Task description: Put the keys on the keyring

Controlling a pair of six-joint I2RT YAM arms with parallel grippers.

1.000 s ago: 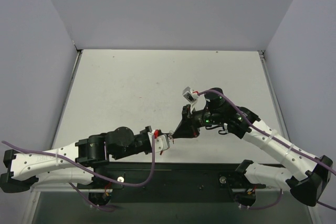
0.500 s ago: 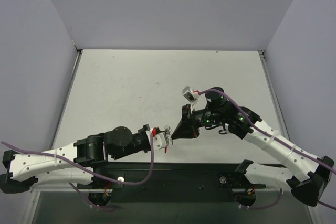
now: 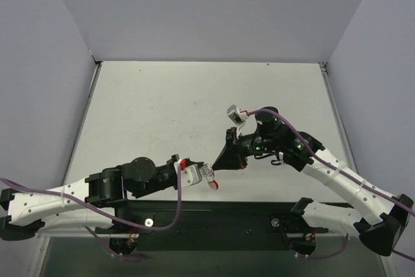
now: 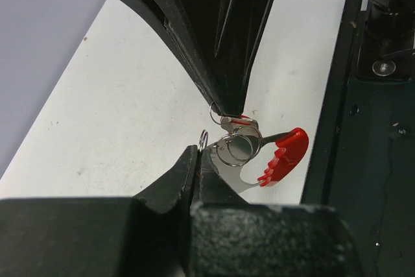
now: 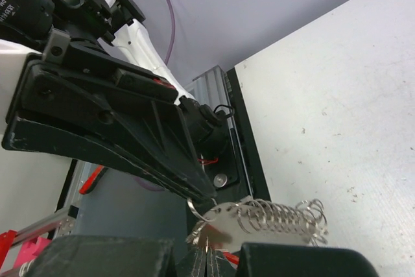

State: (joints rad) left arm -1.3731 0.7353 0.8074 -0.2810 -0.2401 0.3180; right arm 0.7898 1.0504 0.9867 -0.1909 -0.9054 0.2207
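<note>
The tiny red rectangular tag (image 4: 240, 120) is pinched in the right pincer (image 4: 228, 109). It touches the silver wire rings (image 4: 238, 147) of the red curved clip (image 4: 285, 155), which the left pincer (image 4: 200, 157) clamps high above the white worktop's (image 4: 130, 95) near edge, mid-width.

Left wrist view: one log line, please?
left jaws: shut on red clip | right jaws: shut, tips at small tag | wire rings: between both tips

Probably a robotics lab test cell. Bare white table (image 3: 162, 108) boxed in by plain pale walls (image 3: 207, 11) at 9, 12 and 3 o'clock. A black mounting rail (image 3: 220, 215) at 6 o'clock carries the left arm (image 3: 58, 199) and right arm (image 3: 343, 180), with loose purple cables (image 3: 179, 202).
</note>
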